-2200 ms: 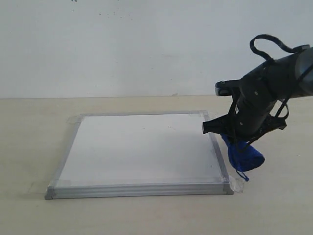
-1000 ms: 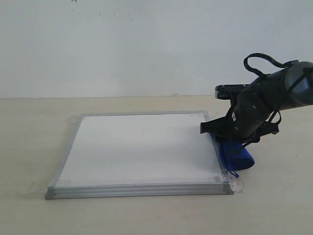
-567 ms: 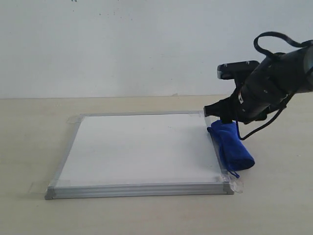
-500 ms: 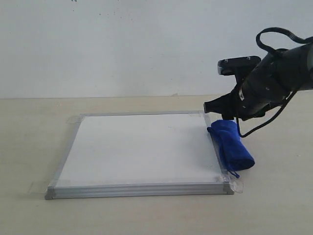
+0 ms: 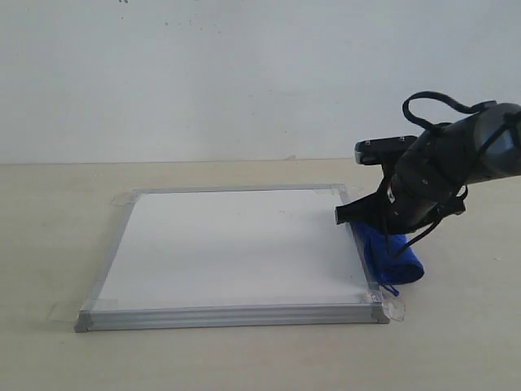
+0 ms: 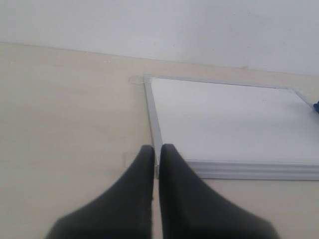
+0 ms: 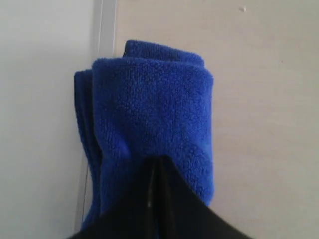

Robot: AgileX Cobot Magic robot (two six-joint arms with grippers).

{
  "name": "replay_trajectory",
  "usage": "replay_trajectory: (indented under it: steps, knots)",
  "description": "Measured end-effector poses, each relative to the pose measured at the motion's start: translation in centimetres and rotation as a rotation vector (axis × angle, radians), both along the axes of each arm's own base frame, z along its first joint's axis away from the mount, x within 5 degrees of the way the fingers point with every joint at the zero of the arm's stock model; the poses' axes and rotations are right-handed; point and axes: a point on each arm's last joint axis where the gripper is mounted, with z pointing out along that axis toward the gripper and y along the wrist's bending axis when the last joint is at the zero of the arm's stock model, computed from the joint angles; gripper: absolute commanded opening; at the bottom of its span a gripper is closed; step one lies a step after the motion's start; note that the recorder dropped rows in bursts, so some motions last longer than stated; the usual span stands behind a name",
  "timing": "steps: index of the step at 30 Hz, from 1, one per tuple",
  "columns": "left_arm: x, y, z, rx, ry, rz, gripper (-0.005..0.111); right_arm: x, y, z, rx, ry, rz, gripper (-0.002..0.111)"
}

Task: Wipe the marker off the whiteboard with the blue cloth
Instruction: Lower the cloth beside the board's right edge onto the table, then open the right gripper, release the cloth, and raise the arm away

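1. Your right gripper (image 7: 155, 162) has its fingers closed together, with the tips pressed into the blue cloth (image 7: 149, 109); whether a fold is caught between them, I cannot tell.
2. Half a second ago this gripper stood lifted above the cloth's far end and the cloth lay free; now it has come down onto the cloth again, and the cloth itself has not shifted.
3. The cloth is a rolled bundle at the right edge of the whiteboard (image 5: 236, 244); one side overlaps the metal frame, and the rest lies on the table (image 5: 49, 244) just beside it.
4. Its long axis runs along that right frame, from the far end to the near end; the small loop (image 5: 393, 287) points to the near corner.
5. No red marker line shows on the board in any view; in my judgement the wiping is mostly done, so this new contact is either for one more pass or only a re-grasp.
6. Your left gripper (image 6: 155, 149) is closed and empty, held up above the table away from the board, well apart from the cloth.
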Motion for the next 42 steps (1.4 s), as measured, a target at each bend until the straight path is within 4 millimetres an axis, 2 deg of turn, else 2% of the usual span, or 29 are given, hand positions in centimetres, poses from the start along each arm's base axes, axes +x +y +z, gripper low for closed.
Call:
replay_trajectory:
  steps: [2, 6, 12, 15, 21, 24, 26, 27, 28, 29, 32, 33, 34, 35, 37, 39, 42]
  knots:
    - [0.0, 0.0, 0.0, 0.000, 0.000, 0.000, 0.004, 0.0, 0.0, -0.9, -0.005, 0.018, 0.001, 0.000]
    - [0.0, 0.0, 0.0, 0.000, 0.000, 0.000, 0.004, 0.2, 0.1, -1.2, -0.007, 0.022, 0.004, 0.000]
    - [0.0, 0.0, 0.0, 0.000, 0.000, 0.000, 0.004, 0.1, 0.0, -0.1, -0.006, 0.007, -0.005, 0.000]
    - [0.0, 0.0, 0.0, 0.000, 0.000, 0.000, 0.004, -0.3, -0.3, 2.1, -0.020, -0.015, -0.007, 0.000]
    - [0.0, 0.0, 0.0, 0.000, 0.000, 0.000, 0.004, -2.5, -1.0, 9.0, -0.073, -0.072, -0.007, 0.000]
    - [0.0, 0.0, 0.0, 0.000, 0.000, 0.000, 0.004, -4.2, 0.2, 11.2, -0.115, -0.067, 0.040, 0.000]
    - [0.0, 0.0, 0.0, 0.000, 0.000, 0.000, 0.004, -5.6, 1.8, 12.2, -0.125, -0.062, 0.082, 0.000]
    - [0.0, 0.0, 0.0, 0.000, 0.000, 0.000, 0.004, -7.0, 3.6, 12.9, -0.134, -0.052, 0.128, 0.000]
    - [0.0, 0.0, 0.0, 0.000, 0.000, 0.000, 0.004, -7.7, 4.3, 13.2, -0.139, -0.044, 0.145, 0.000]
    - [0.0, 0.0, 0.0, 0.000, 0.000, 0.000, 0.004, -9.3, 5.7, 13.8, -0.167, -0.019, 0.182, 0.000]
    - [0.0, 0.0, 0.0, 0.000, 0.000, 0.000, 0.004, -12.4, 7.0, 14.1, -0.198, 0.023, 0.216, 0.000]
    - [0.0, 0.0, 0.0, 0.000, 0.000, 0.000, 0.004, -14.3, 7.4, 13.6, -0.202, 0.033, 0.258, 0.000]
    - [0.0, 0.0, 0.0, 0.000, 0.000, 0.000, 0.004, -15.3, 7.4, 13.0, -0.209, 0.045, 0.280, 0.000]
    - [0.0, 0.0, 0.0, 0.000, 0.000, 0.000, 0.004, -17.6, 7.6, 12.0, -0.210, 0.063, 0.324, 0.000]
    - [0.0, 0.0, 0.0, 0.000, 0.000, 0.000, 0.004, -20.5, 7.2, 11.3, -0.230, 0.091, 0.336, 0.000]
    - [0.0, 0.0, 0.0, 0.000, 0.000, 0.000, 0.004, -22.6, 5.4, 11.0, -0.317, 0.176, 0.169, 0.000]
    - [0.0, 0.0, 0.0, 0.000, 0.000, 0.000, 0.004, -23.7, 4.6, 10.8, -0.319, 0.207, 0.000, 0.000]
